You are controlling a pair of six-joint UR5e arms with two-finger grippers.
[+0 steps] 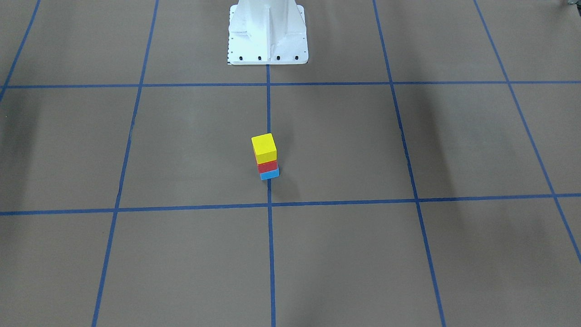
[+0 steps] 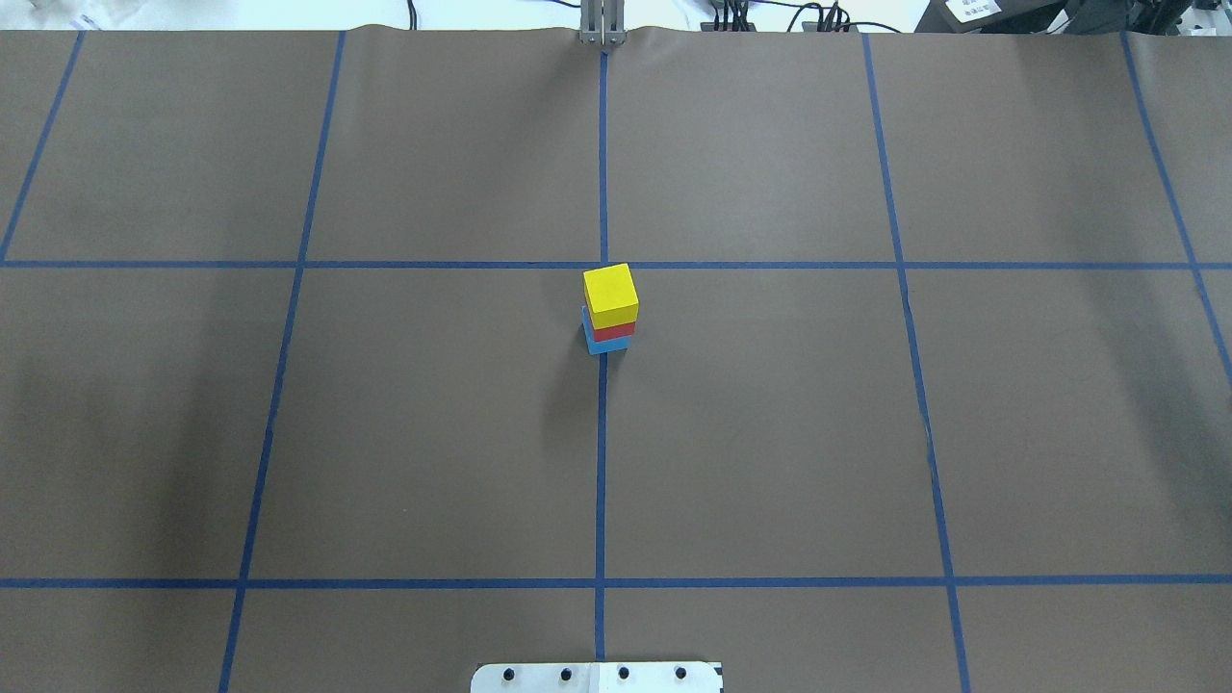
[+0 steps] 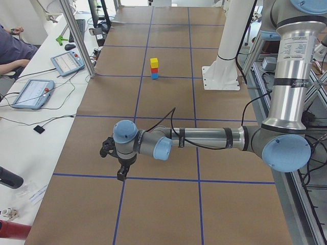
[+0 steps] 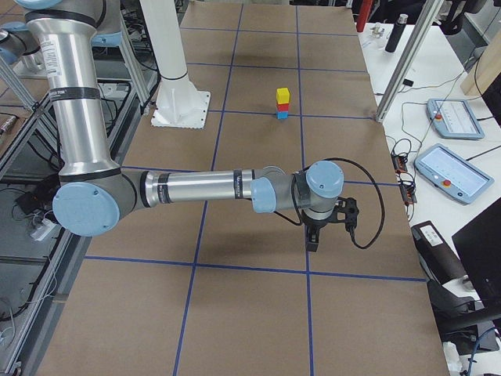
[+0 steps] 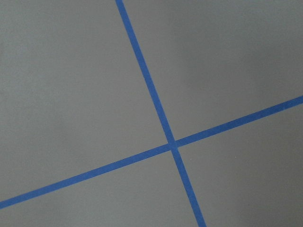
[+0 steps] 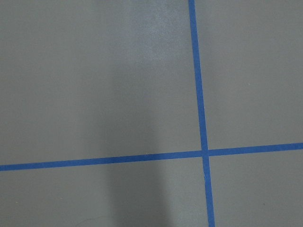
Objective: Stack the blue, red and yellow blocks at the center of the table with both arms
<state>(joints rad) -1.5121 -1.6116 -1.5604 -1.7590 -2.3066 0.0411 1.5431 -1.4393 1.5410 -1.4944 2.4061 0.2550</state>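
**Front-facing view.** The yellow block (image 1: 263,145) sits on the red block (image 1: 267,166), which sits on the blue block (image 1: 269,174). The stack stands upright at the centre of the table (image 1: 136,150), on the middle tape line (image 1: 268,109), well apart from every edge. The white pedestal (image 1: 268,32) is at the robot's edge.

**Overhead view.** The stack lies just on the robot's side of a cross line. A blue corner juts slightly from under the red.

**Exterior left view.** The left arm (image 3: 204,138) reaches low toward the table's left end. The left gripper (image 3: 121,173) points down, well apart from the stack. It cannot be told whether its jaws are apart or together.

**Exterior right view.** The right arm (image 4: 203,188) mirrors this toward the right end. The state of the right gripper (image 4: 312,239) likewise cannot be told.

**Wrist views.** Each shows table surface with a tape crossing.
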